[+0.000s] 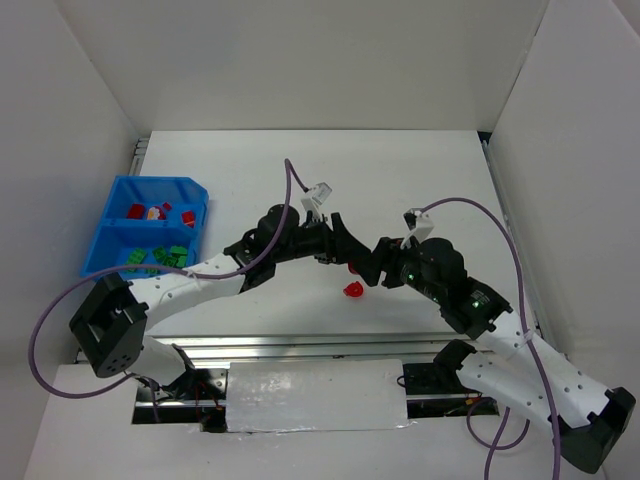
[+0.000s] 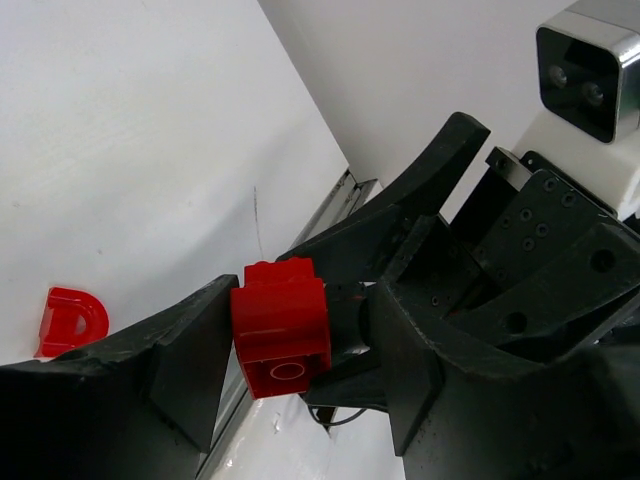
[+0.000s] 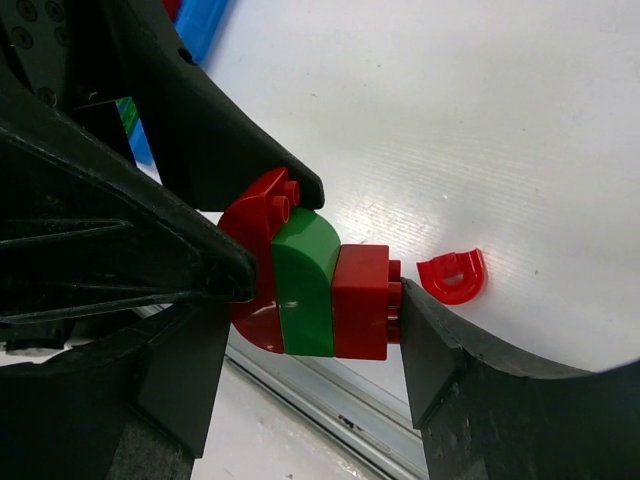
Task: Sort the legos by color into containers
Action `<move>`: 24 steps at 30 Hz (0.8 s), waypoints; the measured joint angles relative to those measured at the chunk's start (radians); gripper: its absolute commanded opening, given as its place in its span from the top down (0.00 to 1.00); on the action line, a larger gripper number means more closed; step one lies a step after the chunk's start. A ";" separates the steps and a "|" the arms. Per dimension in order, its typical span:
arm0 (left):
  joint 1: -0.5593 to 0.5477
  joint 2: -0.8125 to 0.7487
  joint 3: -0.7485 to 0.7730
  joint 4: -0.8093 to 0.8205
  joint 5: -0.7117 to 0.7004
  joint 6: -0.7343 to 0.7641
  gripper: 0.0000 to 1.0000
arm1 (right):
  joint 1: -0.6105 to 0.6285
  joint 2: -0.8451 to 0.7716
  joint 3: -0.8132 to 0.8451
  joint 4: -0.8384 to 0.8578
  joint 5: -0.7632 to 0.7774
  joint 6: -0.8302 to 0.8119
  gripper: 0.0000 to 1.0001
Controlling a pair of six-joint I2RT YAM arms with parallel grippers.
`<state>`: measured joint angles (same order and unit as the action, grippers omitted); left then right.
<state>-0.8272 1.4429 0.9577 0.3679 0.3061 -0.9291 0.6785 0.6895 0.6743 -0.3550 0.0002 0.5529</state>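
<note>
So the right claw (image 3: 312, 315) is clamping a red-green-red brick stack (image 3: 305, 290) end to end, and the left claw (image 2: 300, 335) is closing on its red end. Loose red arch (image 1: 352, 290) just below, blue bin (image 1: 103, 235) far left.

Bright, even light washes the white table (image 1: 400, 180); shadows on it fall soft; faint sheen on the green lego (image 3: 303, 285).

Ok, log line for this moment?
right gripper: shut on brick stack | left gripper: at stack's red end, grip unclear | red arch piece: loose on table
</note>
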 measured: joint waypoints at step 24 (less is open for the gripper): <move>-0.009 -0.029 0.002 0.040 0.040 0.055 1.00 | -0.006 -0.032 0.003 -0.020 -0.039 -0.021 0.00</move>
<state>-0.8360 1.4143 0.9592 0.4084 0.3466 -0.8745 0.6727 0.6579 0.6777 -0.3748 -0.0383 0.5320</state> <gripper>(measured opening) 0.475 0.995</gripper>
